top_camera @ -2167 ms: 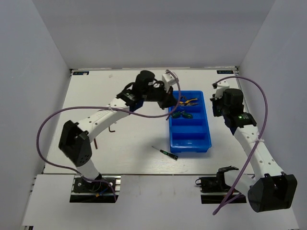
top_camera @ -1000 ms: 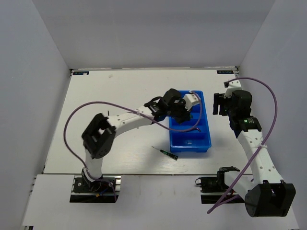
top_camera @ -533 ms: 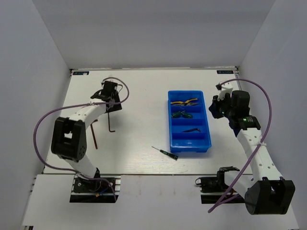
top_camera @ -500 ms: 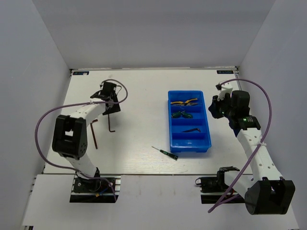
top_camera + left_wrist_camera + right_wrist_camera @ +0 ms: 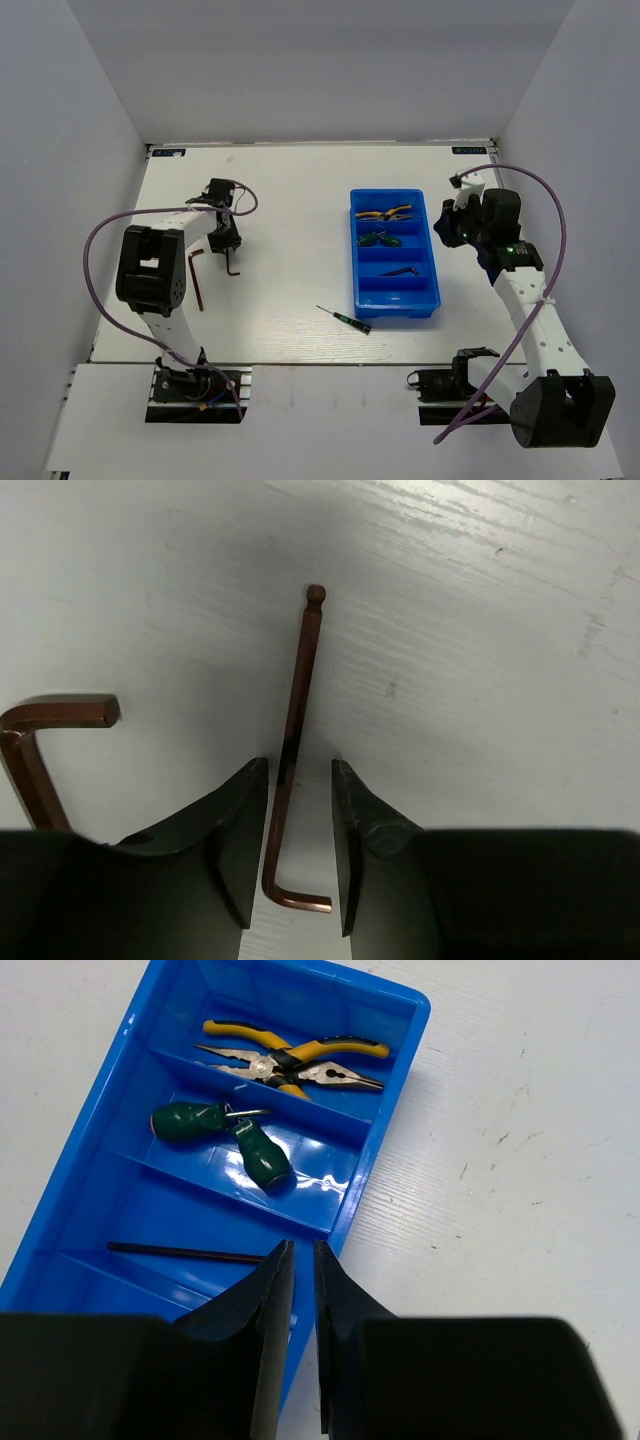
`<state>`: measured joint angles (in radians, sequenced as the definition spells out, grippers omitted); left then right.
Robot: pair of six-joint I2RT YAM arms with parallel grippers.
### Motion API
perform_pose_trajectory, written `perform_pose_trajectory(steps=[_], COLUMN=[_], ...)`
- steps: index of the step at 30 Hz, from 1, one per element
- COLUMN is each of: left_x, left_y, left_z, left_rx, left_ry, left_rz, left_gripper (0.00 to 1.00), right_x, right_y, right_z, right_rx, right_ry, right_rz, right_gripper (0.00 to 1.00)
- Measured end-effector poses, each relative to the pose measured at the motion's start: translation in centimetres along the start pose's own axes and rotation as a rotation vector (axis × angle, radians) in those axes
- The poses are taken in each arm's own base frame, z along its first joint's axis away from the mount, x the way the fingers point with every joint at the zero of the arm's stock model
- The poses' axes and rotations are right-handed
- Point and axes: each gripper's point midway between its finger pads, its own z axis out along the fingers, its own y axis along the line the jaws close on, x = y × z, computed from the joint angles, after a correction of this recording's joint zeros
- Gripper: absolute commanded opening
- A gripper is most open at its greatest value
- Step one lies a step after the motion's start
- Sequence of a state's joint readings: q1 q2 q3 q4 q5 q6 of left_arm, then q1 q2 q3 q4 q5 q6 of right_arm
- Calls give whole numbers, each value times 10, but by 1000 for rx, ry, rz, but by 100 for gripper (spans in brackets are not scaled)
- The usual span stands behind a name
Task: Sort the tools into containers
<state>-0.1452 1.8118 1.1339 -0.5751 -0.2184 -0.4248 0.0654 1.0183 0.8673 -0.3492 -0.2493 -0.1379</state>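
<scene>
White counter [image 5: 300,190] is carrying all you are sorting: nearest you, the thin dark screwdriver [image 5: 343,316] is lying loose near the front corner of the blue tray [image 5: 354,262]. Off to the left, your left pincer [image 5: 300,765] is standing spread astride a brown hex key [image 5: 292,720] without pinching it, and a second hex key [image 5: 40,745] is lying beside. Your right pincer [image 5: 302,1252] is hanging by the tray's right side, its jaws a narrow slit apart and pinching nothing. Going back through the tray, a dark hex key [image 5: 185,1251], two green screwdrivers [image 5: 262,1155] and yellow pliers [image 5: 290,1062] are each lying in their own compartment.
</scene>
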Motion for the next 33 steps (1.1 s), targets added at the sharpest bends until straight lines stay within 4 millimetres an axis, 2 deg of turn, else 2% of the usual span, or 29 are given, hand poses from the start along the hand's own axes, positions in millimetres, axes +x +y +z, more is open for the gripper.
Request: perform_pose_trajectory(steps=[4, 8, 9, 13, 14, 15, 17, 18, 19, 21, 22, 24, 25, 27, 30, 33], left_x=[-3, -4, -5, -6, -6, -6, -6, -5, -3, 0, 0, -4, -7, -17, -24, -8], left_y=[-3, -6, -6, -8, -9, -10, -12, -16, -22, -39, -53, -83, -103, -144, -206, -256], left_z=[2, 4, 4, 5, 5, 4, 3, 2, 0, -9, -16, -39, -58, -99, -175, -244], left_rx=[24, 43, 48, 72, 76, 83, 97, 120, 151, 243, 306, 448, 542, 719, 1003, 1256], left_ry=[0, 6, 7, 14, 15, 17, 22, 28, 35, 41, 33, -5, -35, -114, -250, -357], left_rz=[1, 10, 12, 24, 27, 33, 50, 64, 79, 120, 146, 204, 244, 333, 491, 638], left_gripper=[41, 25, 18, 5, 3, 1, 0, 0, 0, 0, 0, 0, 0, 0, 0, 0], right_x=[0, 0, 0, -1, -2, -2, -3, -3, -2, -1, 0, 1, 2, 4, 9, 13], right_y=[-1, -1, -1, -2, -2, -1, -1, 0, 0, 1, 2, 3, 3, 1, -5, -11], right_z=[0, 0, 0, -2, -2, -3, -3, -3, -3, -2, -2, -2, -2, -1, 0, 1], right_rx=[4, 5, 7, 12, 13, 13, 12, 8, 5, -5, -9, -14, -13, -3, 33, 68], right_ry=[0, 0, 0, -6, -9, -10, -12, -13, -11, -9, -9, -7, -6, -3, 1, 7], right_rz=[0, 0, 0, -2, -3, 4, 2, -4, -5, -12, -16, -18, -14, -10, -4, -1], right_gripper=[20, 20, 20, 22, 42, 58, 76, 80, 77, 57, 32, 14, 10, 8, 6, 3])
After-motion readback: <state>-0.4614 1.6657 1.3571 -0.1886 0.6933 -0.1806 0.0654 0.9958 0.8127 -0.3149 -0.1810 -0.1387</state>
